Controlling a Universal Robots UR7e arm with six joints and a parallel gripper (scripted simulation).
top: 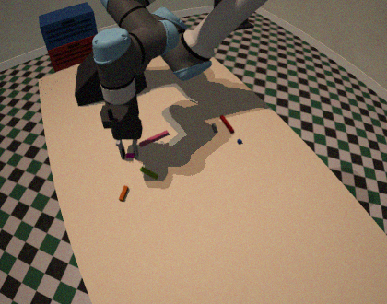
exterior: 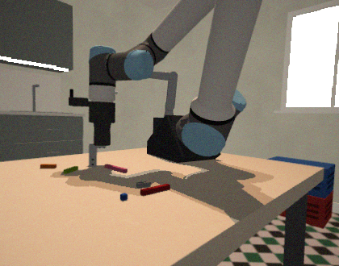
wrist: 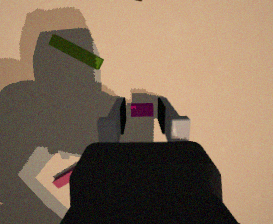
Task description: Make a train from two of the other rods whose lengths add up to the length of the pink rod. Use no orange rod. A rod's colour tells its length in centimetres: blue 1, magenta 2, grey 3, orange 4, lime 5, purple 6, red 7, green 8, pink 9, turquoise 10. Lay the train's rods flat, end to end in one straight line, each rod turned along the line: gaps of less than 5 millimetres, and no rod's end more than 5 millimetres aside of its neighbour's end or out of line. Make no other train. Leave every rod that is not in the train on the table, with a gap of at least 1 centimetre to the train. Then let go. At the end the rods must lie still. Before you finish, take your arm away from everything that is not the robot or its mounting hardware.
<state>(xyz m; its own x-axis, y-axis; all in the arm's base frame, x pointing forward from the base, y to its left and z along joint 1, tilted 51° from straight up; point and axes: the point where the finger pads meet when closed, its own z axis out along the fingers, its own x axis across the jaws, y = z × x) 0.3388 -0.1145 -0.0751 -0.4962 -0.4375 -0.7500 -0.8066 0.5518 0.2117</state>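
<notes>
Two rods make our train for pink: red seven plus magenta two. The magenta rod (wrist: 141,110) lies flat on the bench (top: 249,221), between the claw's (top: 127,150) two fingers, which straddle it partway open and not yet pinching it. We judge the step in hand to be the closing on this short rod. To do it well we would keep the claw low and square along the rod's length, so it does not twist or squirt out, and only then lift. The pink rod (top: 154,138) lies just beside, so we should rise straight up and not brush it. The red rod (top: 227,123) waits well apart toward the right in the top view, with the grey rod (top: 214,127) near it and the blue rod (top: 240,141) a little further. The magenta end must meet the red end in line, away from those two. The lime rod (top: 148,172) and orange rod (top: 123,192) stay put. Around the tan bench we see a checkered floor (top: 18,258), stacked blue and red crates (top: 66,34), a counter (exterior: 32,133) and a bright window (exterior: 315,56).
</notes>
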